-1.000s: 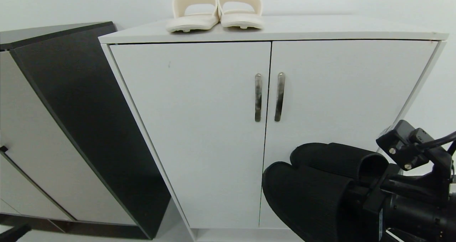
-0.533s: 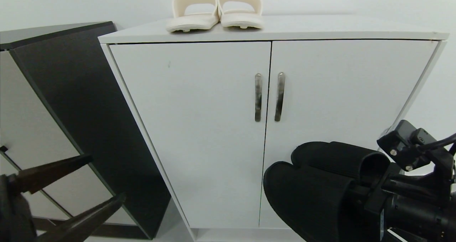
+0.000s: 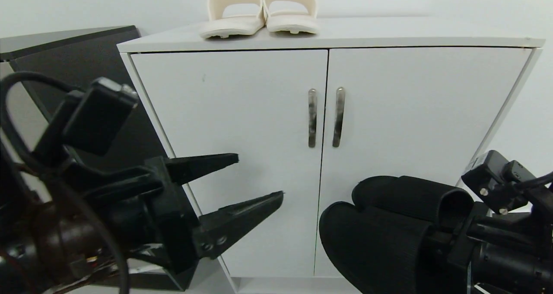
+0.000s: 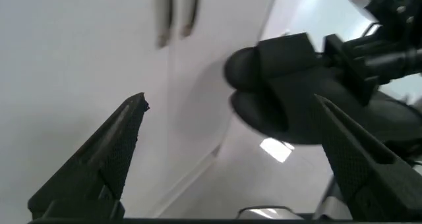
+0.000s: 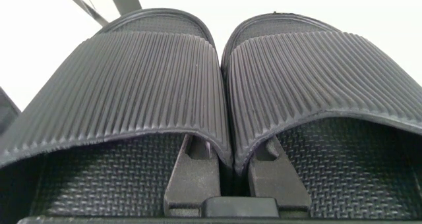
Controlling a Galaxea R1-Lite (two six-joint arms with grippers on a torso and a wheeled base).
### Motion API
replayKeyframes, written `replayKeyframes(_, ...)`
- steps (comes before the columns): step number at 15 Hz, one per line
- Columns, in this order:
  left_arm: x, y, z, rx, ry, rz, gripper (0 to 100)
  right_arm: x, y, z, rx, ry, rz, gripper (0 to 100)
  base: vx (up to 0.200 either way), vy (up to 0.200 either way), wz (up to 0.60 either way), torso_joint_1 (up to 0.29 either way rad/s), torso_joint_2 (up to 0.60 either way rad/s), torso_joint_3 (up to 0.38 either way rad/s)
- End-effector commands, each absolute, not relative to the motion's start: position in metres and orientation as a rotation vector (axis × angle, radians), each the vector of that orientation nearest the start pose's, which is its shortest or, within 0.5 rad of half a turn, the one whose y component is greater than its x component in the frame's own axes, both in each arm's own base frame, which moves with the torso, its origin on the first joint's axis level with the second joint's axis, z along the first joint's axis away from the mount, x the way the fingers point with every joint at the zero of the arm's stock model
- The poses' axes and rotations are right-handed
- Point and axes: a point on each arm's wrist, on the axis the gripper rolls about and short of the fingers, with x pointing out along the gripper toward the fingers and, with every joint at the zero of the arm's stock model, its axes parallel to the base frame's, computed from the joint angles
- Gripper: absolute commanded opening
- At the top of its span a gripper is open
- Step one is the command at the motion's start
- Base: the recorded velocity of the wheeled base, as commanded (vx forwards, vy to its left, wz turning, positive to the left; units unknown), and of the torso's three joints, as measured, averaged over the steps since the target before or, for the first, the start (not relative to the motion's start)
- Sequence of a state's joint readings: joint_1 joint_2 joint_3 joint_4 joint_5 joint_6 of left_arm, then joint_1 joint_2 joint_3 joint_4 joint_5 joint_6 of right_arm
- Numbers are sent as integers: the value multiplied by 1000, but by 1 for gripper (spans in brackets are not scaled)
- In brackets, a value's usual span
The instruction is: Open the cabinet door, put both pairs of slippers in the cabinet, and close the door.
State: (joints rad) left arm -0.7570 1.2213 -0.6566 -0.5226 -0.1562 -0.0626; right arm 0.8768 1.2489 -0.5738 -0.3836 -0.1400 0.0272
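Our left claw [image 3: 260,175] is spread wide and holds nothing. Its two dark, pointed fingers [image 3: 203,164] angle toward the cabinet [image 3: 432,33]. In the head view it hangs in front of the lower part of the left door [image 3: 233,103]. We cannot tell whether its tips touch the panel.

Our right claw [image 5: 229,165] is pinching the black slippers [image 3: 389,225]. The right wrist view shows one finger inside each slipper, with the two adjoining side walls pressed together between them. The ribbed uppers lie side by side and touch along the middle. In the head view the pair is carried low in front of the right door [image 3: 423,108], toes turned toward the robot's left. We cannot tell whether it touches the door.

Both doors are shut and meet along a thin dark seam. The two upright metal handles [image 3: 312,118] stand just beside each other, one on either side of that seam, above both claws.

The cream slippers [image 3: 259,11] sit on the cabinet's top. They lie side by side and touching, near the front edge, over the left door, with their toes facing us.

On the robot's left, a dark cabinet [image 3: 99,43] stands right next to the white one. A pale wall [image 3: 410,0] rises behind both.
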Motion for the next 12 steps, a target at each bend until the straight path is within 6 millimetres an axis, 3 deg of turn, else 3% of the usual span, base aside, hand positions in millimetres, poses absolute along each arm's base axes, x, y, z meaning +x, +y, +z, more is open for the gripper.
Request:
replayKeyframes(1, 154, -159, 249, -36, 103, -942, 100, 120, 139, 208, -112, 258, 729, 0, 0, 0, 0, 0, 0, 0)
replayKeyframes(8, 199, -211, 273, -45, 82, -1115, 100, 120, 140, 200, -120, 291, 772, 0, 0, 0, 0, 0, 0, 0)
replayKeyframes(12, 210, -208, 298, -101, 157, -1258, 100, 123, 146, 204, -113, 282, 798, 0, 0, 0, 0, 0, 0, 0)
